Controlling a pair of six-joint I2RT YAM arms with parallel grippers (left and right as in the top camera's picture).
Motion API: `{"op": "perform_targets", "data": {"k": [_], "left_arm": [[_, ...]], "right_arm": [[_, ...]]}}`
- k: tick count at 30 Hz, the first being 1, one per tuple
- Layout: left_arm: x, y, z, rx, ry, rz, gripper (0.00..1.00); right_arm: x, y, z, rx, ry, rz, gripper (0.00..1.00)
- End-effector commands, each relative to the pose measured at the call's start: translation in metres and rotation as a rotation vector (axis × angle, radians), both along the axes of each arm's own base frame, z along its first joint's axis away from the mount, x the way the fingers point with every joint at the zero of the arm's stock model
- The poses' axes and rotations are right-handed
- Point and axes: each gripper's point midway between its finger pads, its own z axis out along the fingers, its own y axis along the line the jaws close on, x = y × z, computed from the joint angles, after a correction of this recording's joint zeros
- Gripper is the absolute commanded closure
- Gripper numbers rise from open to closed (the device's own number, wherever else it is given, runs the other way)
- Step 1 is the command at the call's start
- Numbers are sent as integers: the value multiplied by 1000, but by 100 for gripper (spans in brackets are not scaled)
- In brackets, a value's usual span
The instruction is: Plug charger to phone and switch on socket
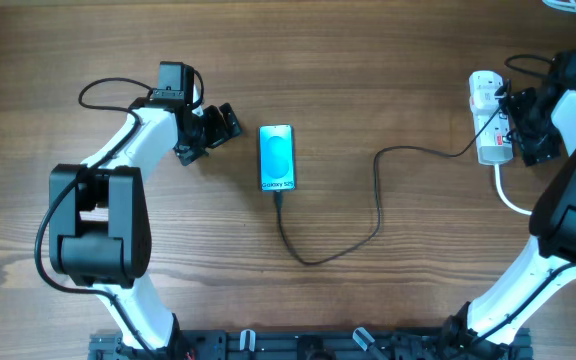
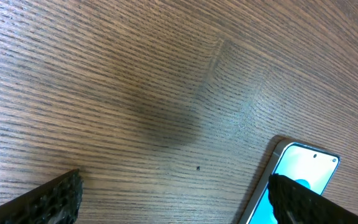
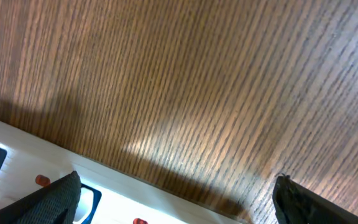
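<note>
Wooden tabletop [image 1: 388, 60] carries the phone [image 1: 277, 157] flat near the centre, its turquoise screen up and its text end toward the robot. The charger [image 1: 377, 190], a thin black cable, meets that near short edge, loops toward the robot, climbs again and runs right to the socket [image 1: 487, 128], a white strip lying at the far right. The left arm rises from its base, bends at the elbow and points its wrist rightward, so the left gripper [image 1: 211, 133] sits low over bare wood just beside the phone's far left corner. Its jaws are spread wide with nothing between them; in the left wrist view, one of the dark fingers [image 2: 51, 199] shows at the bottom left edge and the phone's corner [image 2: 291, 177] beside the other. The right arm reaches away from its base and turns left, placing the right gripper [image 1: 515, 122] over the socket, also parted wide and empty. The right wrist view shows the white strip [image 3: 17, 152] with small red marks below the left finger; whether a finger touches it cannot be told.
</note>
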Motion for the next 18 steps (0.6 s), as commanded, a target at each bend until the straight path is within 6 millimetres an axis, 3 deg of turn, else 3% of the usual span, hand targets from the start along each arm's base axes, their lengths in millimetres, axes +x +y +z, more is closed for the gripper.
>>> {"op": "perform_targets", "data": {"k": [1,18], "left_arm": [[-9,5,-12,20,40,10,0],[-9,5,-12,20,40,10,0]], "right_arm": [[1,35,-21,125,22,107,0],[-8,44,-23,169,55,106,0]]}}
